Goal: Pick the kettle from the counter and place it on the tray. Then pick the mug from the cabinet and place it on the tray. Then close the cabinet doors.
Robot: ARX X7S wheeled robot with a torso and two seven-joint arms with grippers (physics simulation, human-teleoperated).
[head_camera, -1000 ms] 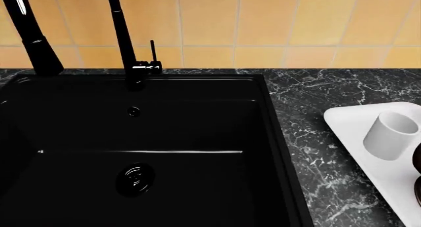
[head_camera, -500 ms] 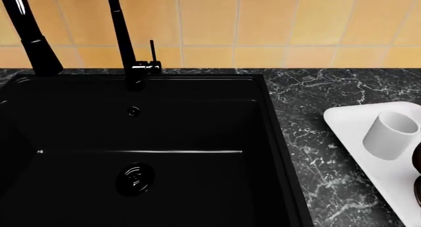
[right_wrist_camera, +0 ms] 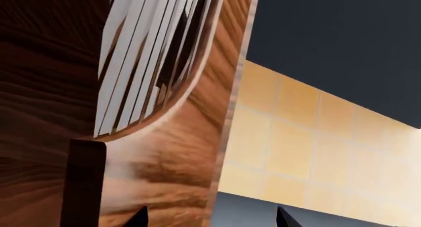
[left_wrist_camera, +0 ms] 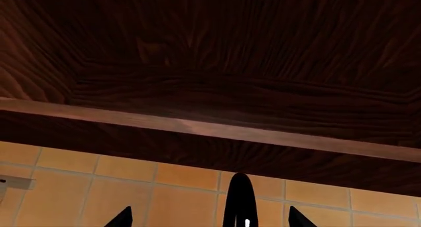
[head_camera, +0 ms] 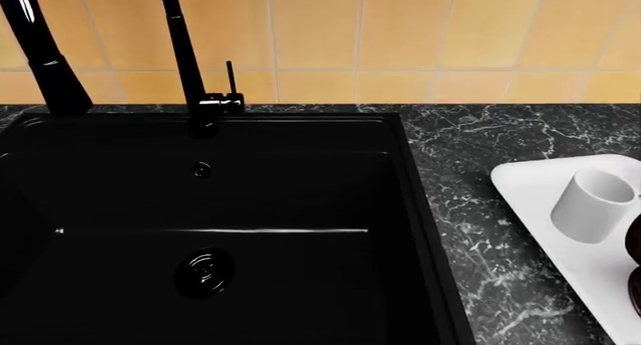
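Mug [head_camera: 592,205] stands upright on the white tray [head_camera: 531,189], which lies on the black marbled worktop [head_camera: 470,157] beside the black sink [head_camera: 300,202]; at the head view's right edge I see a dark rounded shape on the tray, too cut off to name. Neither end effector shows in the head view. Through my left wrist camera, the left end effector [left_wrist_camera: 209,218] shows two dark fingertips spread wide apart, with the black faucet [left_wrist_camera: 239,200] between them against orange tiles [left_wrist_camera: 131,187] and the dark wood cabinet underside [left_wrist_camera: 210,64] beyond. My right end effector [right_wrist_camera: 210,218] is likewise spread wide, its tips close to a brown wooden cabinet door [right_wrist_camera: 177,153].
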